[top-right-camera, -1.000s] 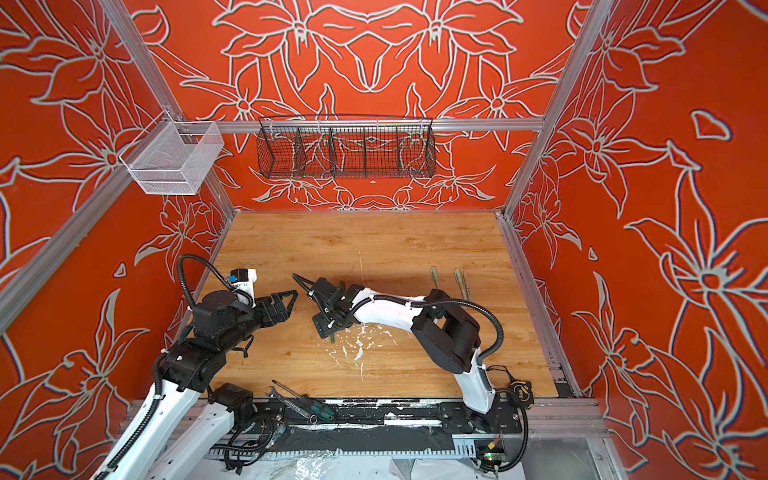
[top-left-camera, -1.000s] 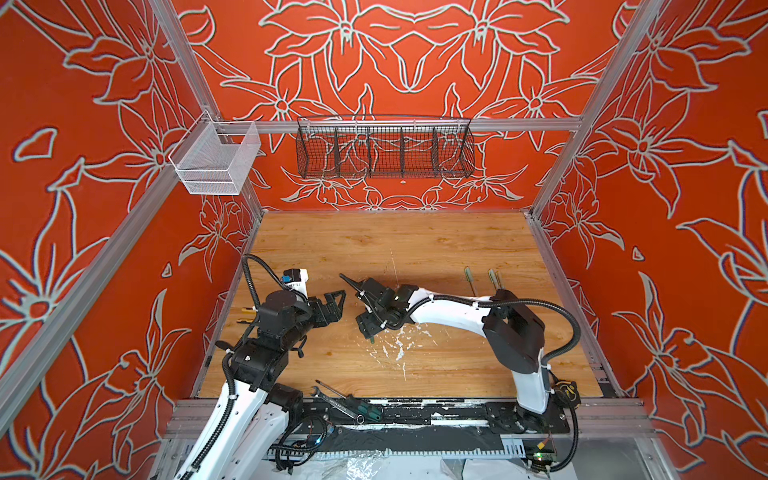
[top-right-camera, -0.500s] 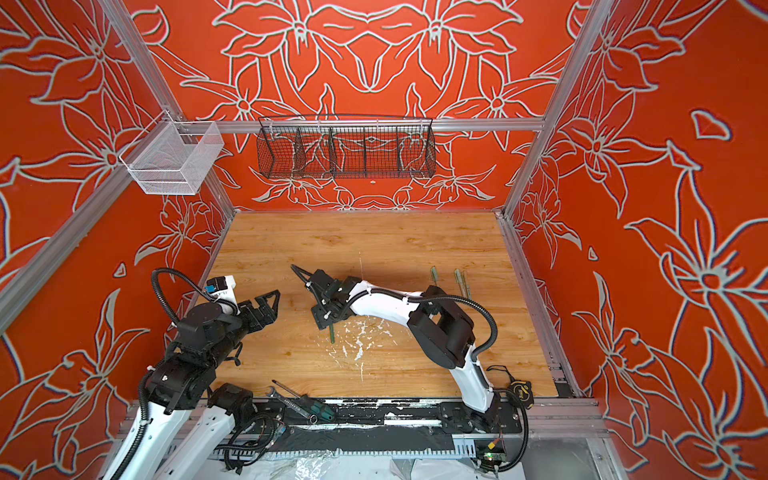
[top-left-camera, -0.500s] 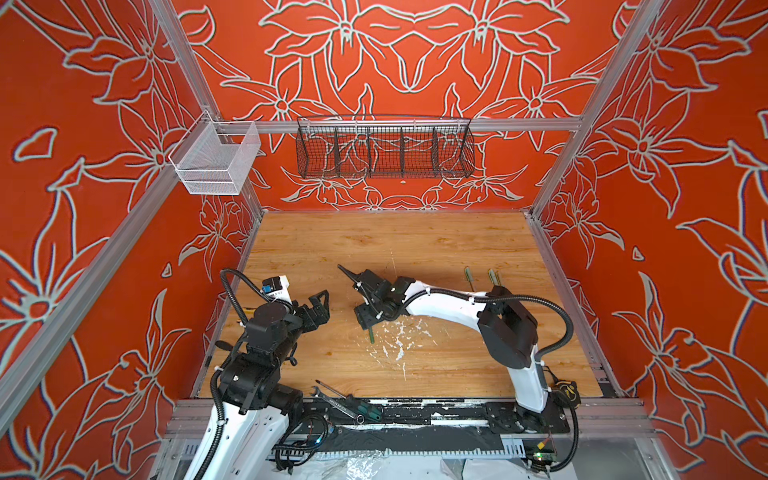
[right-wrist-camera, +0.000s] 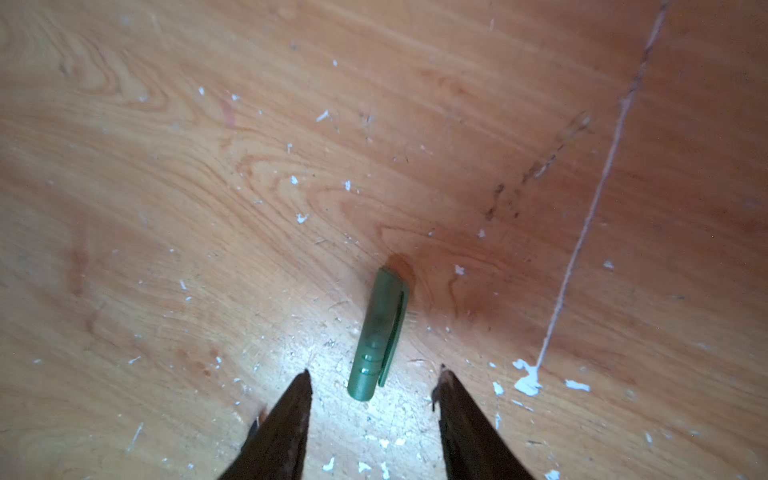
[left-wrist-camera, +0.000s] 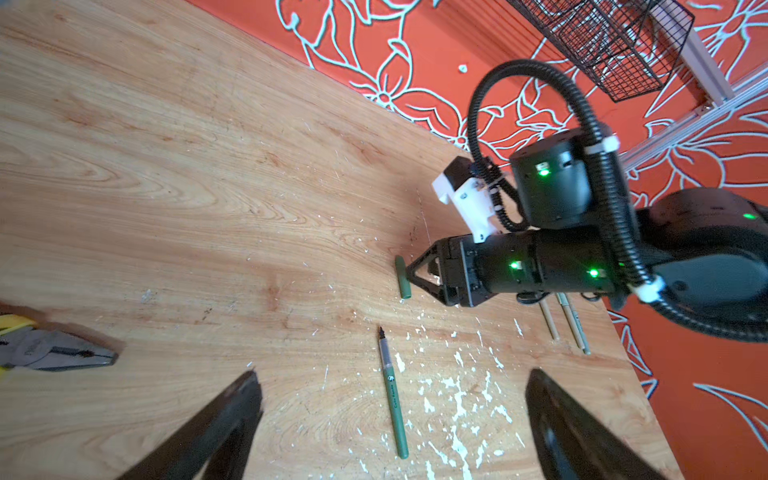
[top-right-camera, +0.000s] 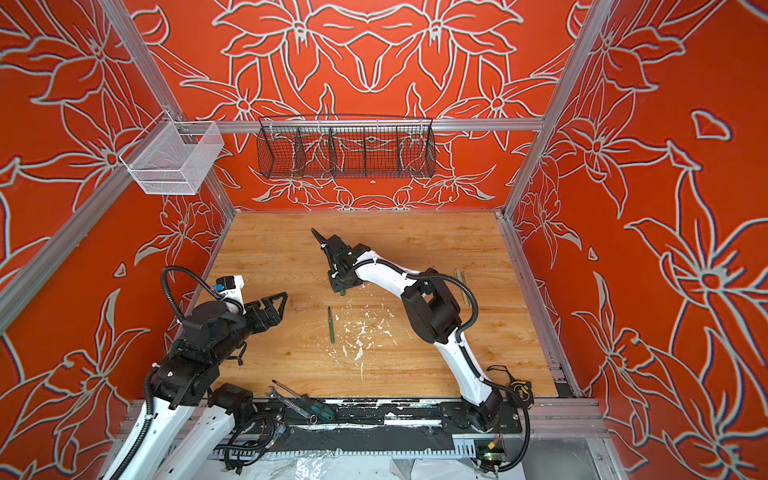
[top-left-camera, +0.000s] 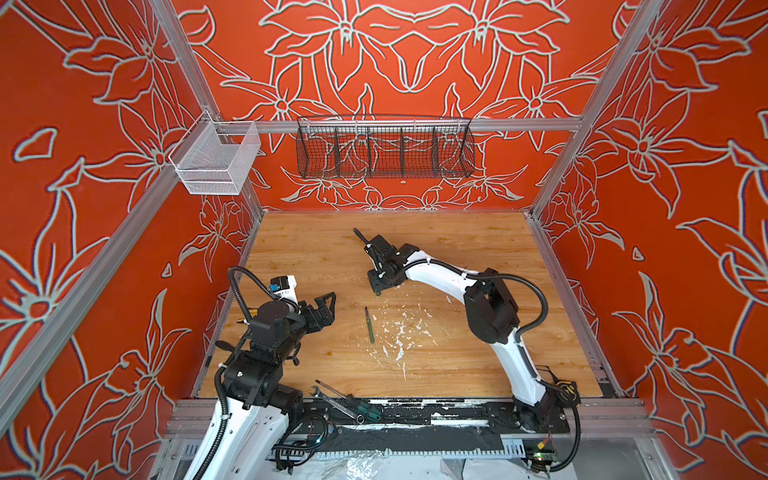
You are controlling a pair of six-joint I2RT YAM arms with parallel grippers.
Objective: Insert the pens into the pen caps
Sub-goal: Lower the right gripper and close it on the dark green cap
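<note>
A green pen (top-left-camera: 369, 325) (top-right-camera: 331, 325) lies alone on the wooden table, dark tip toward the back. In the left wrist view this pen (left-wrist-camera: 392, 395) shows between the wide-open fingers of my left gripper (left-wrist-camera: 392, 374) (top-left-camera: 330, 307), which hovers to its left and holds nothing. A dark green pen cap (right-wrist-camera: 376, 338) (left-wrist-camera: 403, 282) lies flat farther back. My right gripper (right-wrist-camera: 376, 372) (top-left-camera: 379, 286) points down over it, jaws open on either side of the cap's near end without touching it. Two beige pens (left-wrist-camera: 575, 328) (top-right-camera: 459, 276) lie side by side behind the right arm.
Yellow-handled pliers (left-wrist-camera: 54, 353) lie by the left wall. A screwdriver and a wrench (top-left-camera: 345, 401) rest at the front edge, a tape measure (top-left-camera: 567, 390) at the right arm's base. White flecks (top-left-camera: 399, 332) dot the table. A black wire basket (top-left-camera: 384, 151) and a white mesh basket (top-left-camera: 216, 162) hang above.
My right gripper has moved toward the back, off the green pen and over the cap, and its jaws have narrowed. The left arm has shifted pose, its gripper still wide open.
</note>
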